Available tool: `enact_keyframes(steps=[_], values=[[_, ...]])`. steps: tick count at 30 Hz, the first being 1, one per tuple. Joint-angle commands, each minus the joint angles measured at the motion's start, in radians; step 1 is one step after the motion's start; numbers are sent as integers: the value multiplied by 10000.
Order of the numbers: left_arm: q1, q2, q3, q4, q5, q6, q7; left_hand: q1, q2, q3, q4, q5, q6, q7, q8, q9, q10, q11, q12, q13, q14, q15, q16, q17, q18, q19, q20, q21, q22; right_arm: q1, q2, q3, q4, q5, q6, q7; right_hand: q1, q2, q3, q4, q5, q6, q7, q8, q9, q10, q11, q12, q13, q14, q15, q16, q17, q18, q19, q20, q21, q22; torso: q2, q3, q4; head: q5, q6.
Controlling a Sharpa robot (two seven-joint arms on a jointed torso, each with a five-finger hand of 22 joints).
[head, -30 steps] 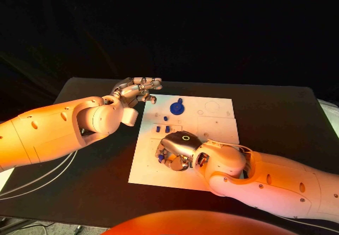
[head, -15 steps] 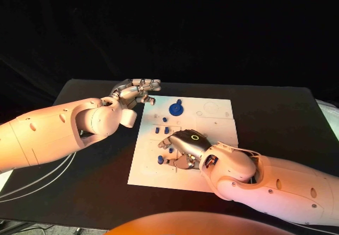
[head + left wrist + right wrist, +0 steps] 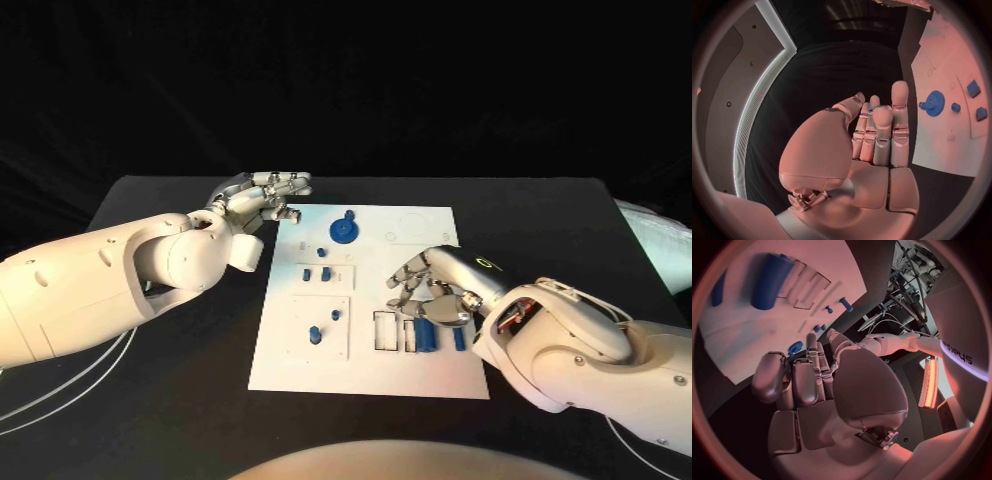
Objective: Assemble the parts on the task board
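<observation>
Hovering empty above the task board (image 3: 289,345), right robot hand (image 3: 433,290) loosely spread; left robot hand (image 3: 260,200) empty, fingers extended

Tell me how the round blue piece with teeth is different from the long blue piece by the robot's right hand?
The blue gear is round and toothed; the long blue part is a straight bar. The gear sits at the task board's far end, apart from both hands; the bar lies in the near slots, right beside the right hand. Both are blue and rest on the board.
</observation>
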Motion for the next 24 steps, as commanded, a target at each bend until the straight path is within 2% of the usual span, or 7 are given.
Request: enact_keyframes(steps=[1,3,4,7,10,14,24], values=[[-17,28,-3,60,-30,180,36,65,-1,-34,-34,-13,-71,-4,28,-14,-73,-2,34,13,-66,-18,-53,-9,165,-98,-6,-51,-9,6,-341,-56,105,1120,799,-1137,-601,-121,-458,468,788,-123,-99,42,-10,570,-250,658,559,503,-155,84,77,-88,65,-122,144,173,-51,-49,-157,-207,73],[-37,16,-8,101,-30,186,41,65,-1,-34,-34,-13,-71,-4,28,-14,-73,-2,34,13,-66,-18,-53,-9,165,-98,-6,-51,-9,-36,-586,-92,143,1041,949,-1459,-619,-29,-879,754,1031,-34,-282,281,50,426,-337,1693,1609,546,-246,320,334,-145,176,-289,435,546,-54,-57,-210,-270,76],[-52,3,-9,124,-30,190,42,65,-1,-34,-34,-13,-71,-4,28,-14,-73,-2,34,13,-66,-18,-53,-9,165,-98,-6,-51,-9,-72,-686,-106,168,992,1000,-1604,-626,21,-988,843,1009,-1,-255,357,72,387,-356,2022,1941,565,-294,414,447,-184,217,-279,536,685,-51,-53,-238,-287,80],[-141,-70,-13,210,-30,187,43,65,-1,-34,-34,-13,-71,-4,28,-14,-73,-2,34,13,-66,-18,-53,-9,165,-98,-6,-51,-9,-183,-905,-137,209,858,1131,-1970,-418,163,-1510,1122,1030,-107,-312,612,139,151,-400,4692,5071,611,-323,716,773,-267,324,-294,845,1088,-59,-39,-308,-277,100],[-188,-89,-14,230,-30,184,45,61,1,-41,-32,-13,-73,-3,29,-13,-76,-1,39,14,-68,-17,-52,-8,165,-99,-5,-57,-13,-270,-966,-161,189,763,1284,-2152,-439,459,-1923,1210,1073,-205,-291,820,205,32,-396,6151,6924,618,-278,870,927,-272,344,-311,972,1255,-83,-47,-312,-283,100],[-217,-87,-15,242,-30,192,47,56,3,-47,-30,-13,-74,-2,30,-13,-79,0,45,15,-69,-16,-51,-7,165,-101,-4,-62,-16,-383,-891,-187,104,704,1453,-2273,-701,586,-2249,1227,965,-248,-276,928,254,69,-403,6630,7619,625,-287,948,1004,-291,355,-282,1030,1335,-89,-65,-288,-275,89],[-241,-97,-15,239,-30,199,41,41,6,-61,-22,-14,-77,0,31,-13,-85,3,53,16,-71,-13,-48,-6,166,-104,-2,-74,-24,-547,-487,-208,-140,668,1531,-2338,-1019,752,-2733,1239,632,-326,-274,1085,330,19,-389,6913,8215,621,-269,1018,1063,-292,336,-260,1056,1371,-74,-57,-311,-262,67]])
